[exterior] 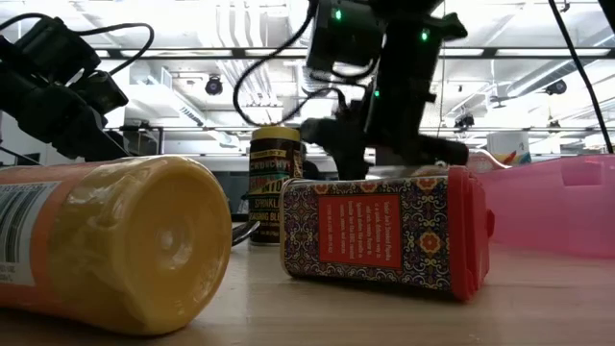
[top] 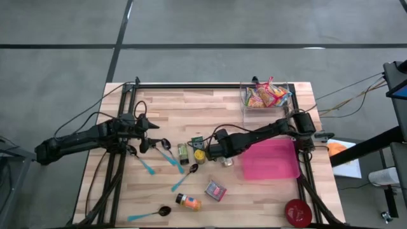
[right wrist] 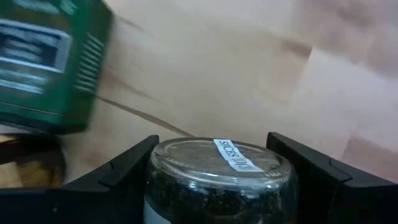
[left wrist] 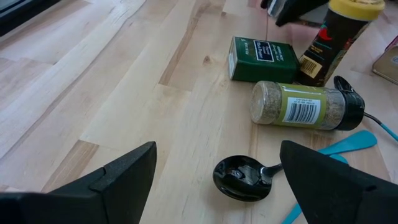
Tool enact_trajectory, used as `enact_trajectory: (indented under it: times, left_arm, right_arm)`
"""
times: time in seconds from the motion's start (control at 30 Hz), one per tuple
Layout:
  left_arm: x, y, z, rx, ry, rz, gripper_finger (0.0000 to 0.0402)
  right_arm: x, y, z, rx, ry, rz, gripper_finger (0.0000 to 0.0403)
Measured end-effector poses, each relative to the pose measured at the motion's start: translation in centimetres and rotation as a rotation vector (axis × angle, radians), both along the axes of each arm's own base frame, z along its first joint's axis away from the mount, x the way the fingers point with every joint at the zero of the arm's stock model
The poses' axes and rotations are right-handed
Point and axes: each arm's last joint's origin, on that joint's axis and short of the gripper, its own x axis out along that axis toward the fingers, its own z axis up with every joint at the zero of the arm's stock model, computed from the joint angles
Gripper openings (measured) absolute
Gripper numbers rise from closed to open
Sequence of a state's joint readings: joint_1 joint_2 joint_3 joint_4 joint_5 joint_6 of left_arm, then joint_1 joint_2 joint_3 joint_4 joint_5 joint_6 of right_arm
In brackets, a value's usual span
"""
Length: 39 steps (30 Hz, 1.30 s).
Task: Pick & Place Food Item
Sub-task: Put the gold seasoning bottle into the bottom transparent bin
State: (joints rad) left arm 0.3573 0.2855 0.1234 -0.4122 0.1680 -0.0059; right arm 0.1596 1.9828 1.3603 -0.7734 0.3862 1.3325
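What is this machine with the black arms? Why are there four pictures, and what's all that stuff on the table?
It is a robot with two dark arms working at a wooden table. One camera looks straight down, one sits low at table height, and one rides on each wrist. On the table lie spoons with blue handles, a green box, an orange bottle, a patterned red box and a pink tray. The right arm reaches to the middle, and its jaws seem closed on a glass spice jar. The left arm waits at the left, its jaws open and empty.
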Motion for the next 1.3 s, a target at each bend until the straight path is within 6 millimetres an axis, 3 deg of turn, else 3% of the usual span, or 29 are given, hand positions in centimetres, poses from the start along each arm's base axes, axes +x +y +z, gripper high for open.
enact_trajectory:
  times: [0.33, 0.8, 1.07, 1.3]
  left_arm:
    - [0.0, 0.0, 0.0, 0.000, 0.000, 0.000, 0.0345]
    - [0.0, 0.0, 0.0, 0.000, 0.000, 0.000, 0.0345]
    - [0.0, 0.0, 0.0, 0.000, 0.000, 0.000, 0.0345]
    - [0.0, 0.0, 0.0, 0.000, 0.000, 0.000, 0.0345]
  right_arm:
    - [-1.5, -0.5, 5.1, -0.128, -0.081, 0.019, 0.0277]
    - [-6.6, -1.5, 11.3, -0.261, -0.057, -0.002, 0.0279]
    - [-9.9, -2.2, 13.9, -0.319, -0.014, -0.030, 0.0271]
    - [-12.6, -2.9, 14.5, -0.358, 0.063, -0.114, 0.0276]
